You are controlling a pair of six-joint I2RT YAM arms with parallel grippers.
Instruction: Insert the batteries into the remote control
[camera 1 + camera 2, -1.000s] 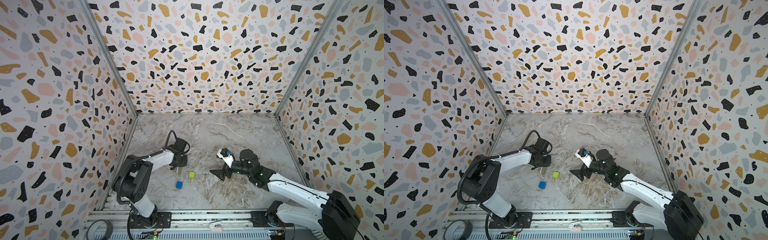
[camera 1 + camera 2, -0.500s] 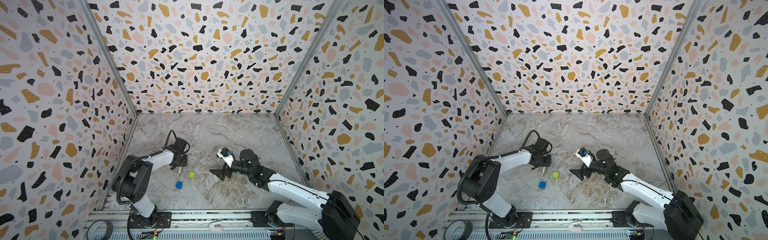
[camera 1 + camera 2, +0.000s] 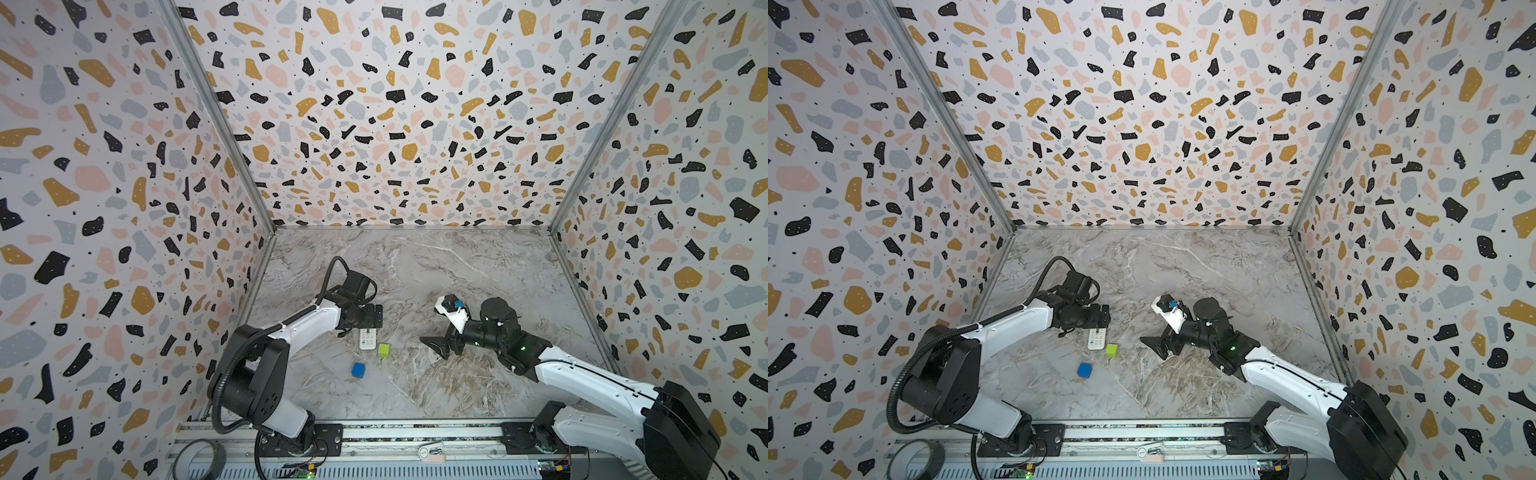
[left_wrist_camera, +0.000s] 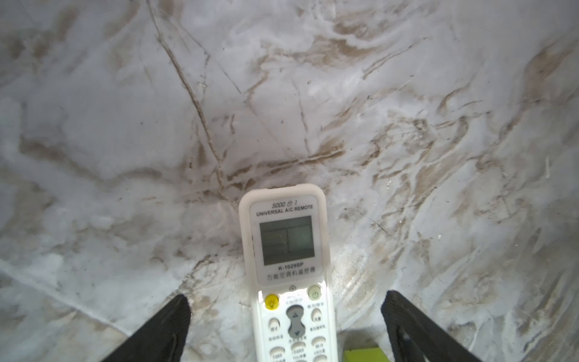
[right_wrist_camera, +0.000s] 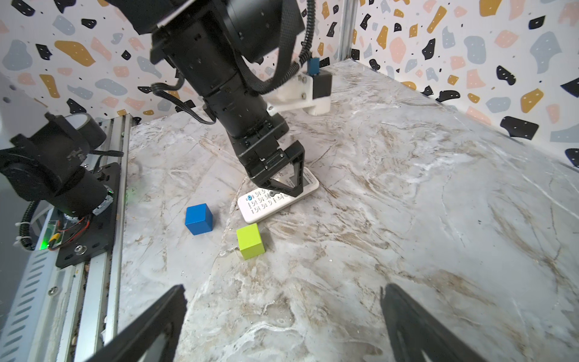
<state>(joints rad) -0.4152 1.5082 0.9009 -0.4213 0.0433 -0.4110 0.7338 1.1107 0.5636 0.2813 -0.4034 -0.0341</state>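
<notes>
Left gripper (image 4: 286,297): jaws wide apart, straddling the remote control (image 4: 283,241), touching neither edge. Remote lies buttons-up on the table (image 4: 125,125), marked "UNIVERSAL A/C REMOTE", "K-1029SP". Batteries not in view. Right gripper (image 5: 283,291), well right of the remote: jaws apart, empty. Judged late; next, draw the arms back.

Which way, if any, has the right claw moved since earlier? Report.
No. The right claw keeps the same gap from the green cube.
</notes>
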